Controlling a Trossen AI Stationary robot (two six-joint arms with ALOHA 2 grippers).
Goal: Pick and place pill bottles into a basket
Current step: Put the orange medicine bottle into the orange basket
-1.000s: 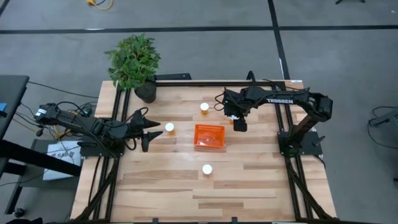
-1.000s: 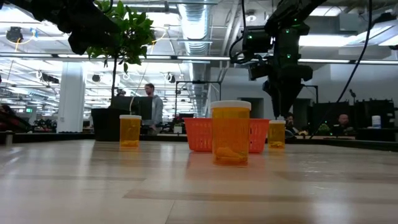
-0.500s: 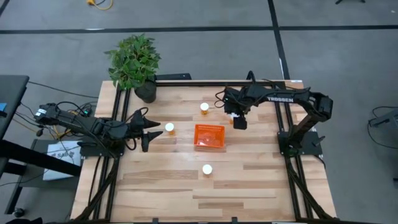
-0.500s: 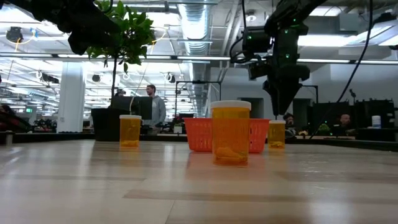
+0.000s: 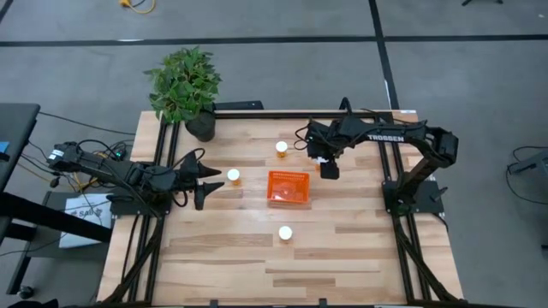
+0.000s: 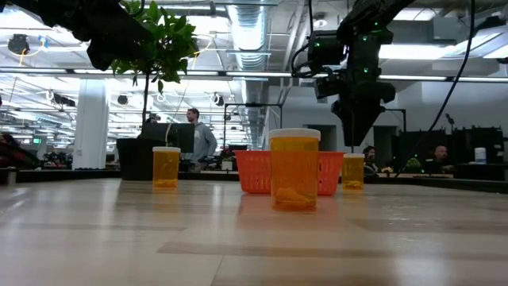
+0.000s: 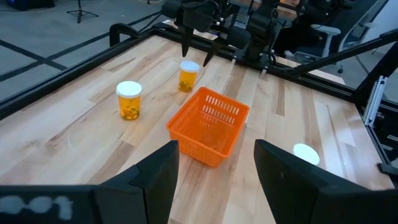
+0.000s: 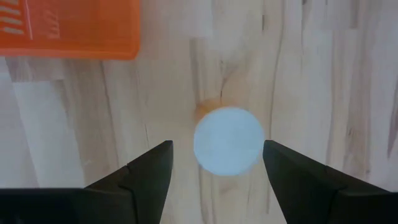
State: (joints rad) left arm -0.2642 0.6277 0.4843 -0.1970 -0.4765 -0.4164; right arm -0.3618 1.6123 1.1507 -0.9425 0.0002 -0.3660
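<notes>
The orange basket stands mid-table and also shows in the left wrist view. Three pill bottles with white caps stand upright on the wood: one at the far side, one left of the basket, one toward the near side. Another bottle stands right of the basket. My right gripper hangs above it, pointing down and open, a finger on either side of the cap and not touching it. My left gripper is open and empty at the table's left side, near the left bottle.
A potted plant stands at the far left corner. Black frame rails run along the table's left, right and far edges. Bare wood lies across the near half of the table. People show in the room beyond the table.
My right gripper has hardly moved above the bottle right of the basket, staying open. The bottles and the basket have not moved.
</notes>
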